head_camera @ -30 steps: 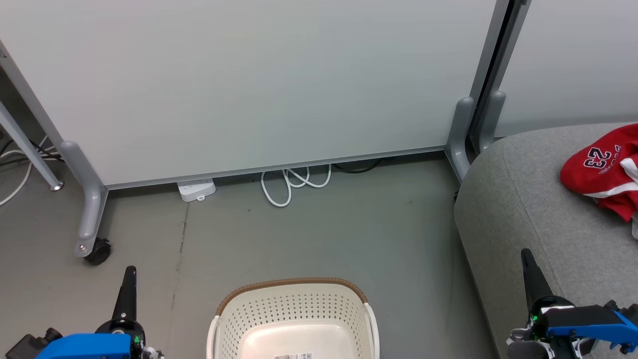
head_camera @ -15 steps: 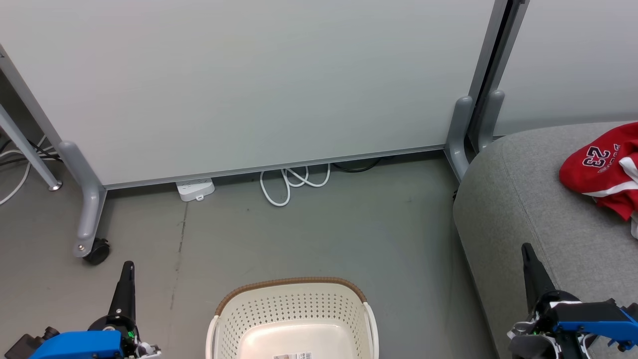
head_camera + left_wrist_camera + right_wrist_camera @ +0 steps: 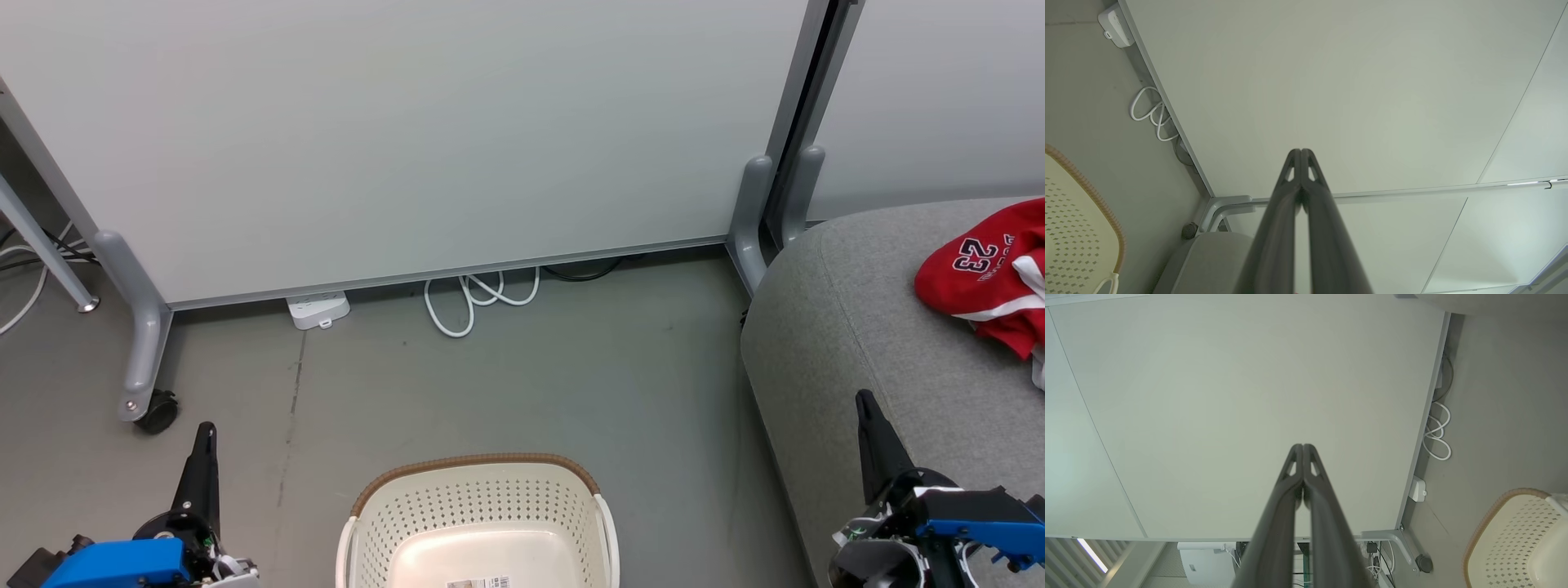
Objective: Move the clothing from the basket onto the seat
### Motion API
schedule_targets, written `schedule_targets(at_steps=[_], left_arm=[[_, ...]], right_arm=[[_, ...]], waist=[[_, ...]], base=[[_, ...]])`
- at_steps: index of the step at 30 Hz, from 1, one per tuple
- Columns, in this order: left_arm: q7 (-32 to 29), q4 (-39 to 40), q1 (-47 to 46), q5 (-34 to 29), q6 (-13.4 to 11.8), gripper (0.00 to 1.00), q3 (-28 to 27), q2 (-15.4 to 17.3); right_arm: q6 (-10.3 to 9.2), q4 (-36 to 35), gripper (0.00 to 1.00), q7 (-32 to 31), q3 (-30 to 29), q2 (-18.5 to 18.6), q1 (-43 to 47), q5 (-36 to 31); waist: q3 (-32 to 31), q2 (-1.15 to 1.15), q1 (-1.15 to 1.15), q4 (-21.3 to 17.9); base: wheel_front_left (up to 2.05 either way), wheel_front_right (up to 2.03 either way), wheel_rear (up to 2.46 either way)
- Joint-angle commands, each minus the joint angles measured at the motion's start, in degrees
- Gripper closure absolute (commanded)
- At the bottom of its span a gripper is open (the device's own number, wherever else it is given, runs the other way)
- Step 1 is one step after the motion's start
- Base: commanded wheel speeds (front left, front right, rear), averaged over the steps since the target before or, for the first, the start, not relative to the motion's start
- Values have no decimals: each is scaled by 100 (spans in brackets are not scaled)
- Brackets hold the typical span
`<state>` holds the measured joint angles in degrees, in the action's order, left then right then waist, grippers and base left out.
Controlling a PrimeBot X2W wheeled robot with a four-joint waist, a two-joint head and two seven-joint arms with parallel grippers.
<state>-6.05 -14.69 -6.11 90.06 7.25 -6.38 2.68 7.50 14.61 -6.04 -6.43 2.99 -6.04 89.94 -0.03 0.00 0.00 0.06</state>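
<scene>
So the left gripper [image 3: 205,429] and right gripper [image 3: 865,404] were both pressed together on nothing, the empty-looking laundry basket [image 3: 482,498] sat between them, and the red "23" jersey [image 3: 976,273] lay on the grey seat [image 3: 857,327] ahead-right of the right one, the nearer arm.

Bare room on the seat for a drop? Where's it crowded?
Free: the seat between its rounded left edge and the red clothing, ahead of the right gripper; floor between basket, seat and panel. Crowded: seat's right side under the clothing; panel foot, with white cable and power strip.
</scene>
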Motion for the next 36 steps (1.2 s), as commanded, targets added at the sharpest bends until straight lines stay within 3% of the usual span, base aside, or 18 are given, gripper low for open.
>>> schedule_targets(at_steps=[1, 36], left_arm=[[-40, 32, -89, 92, 40, 100, -32, 36], [-73, 37, -84, 230, 42, 100, -39, 36]], right_arm=[[-2, -29, 100, -40, -20, -20, -90, 98], [-2, -32, 100, -77, -30, -21, -81, 246]], waist=[[1, 0, 0, -1], [5, 0, 0, -6]], base=[[0, 0, 0], [0, 0, 0]])
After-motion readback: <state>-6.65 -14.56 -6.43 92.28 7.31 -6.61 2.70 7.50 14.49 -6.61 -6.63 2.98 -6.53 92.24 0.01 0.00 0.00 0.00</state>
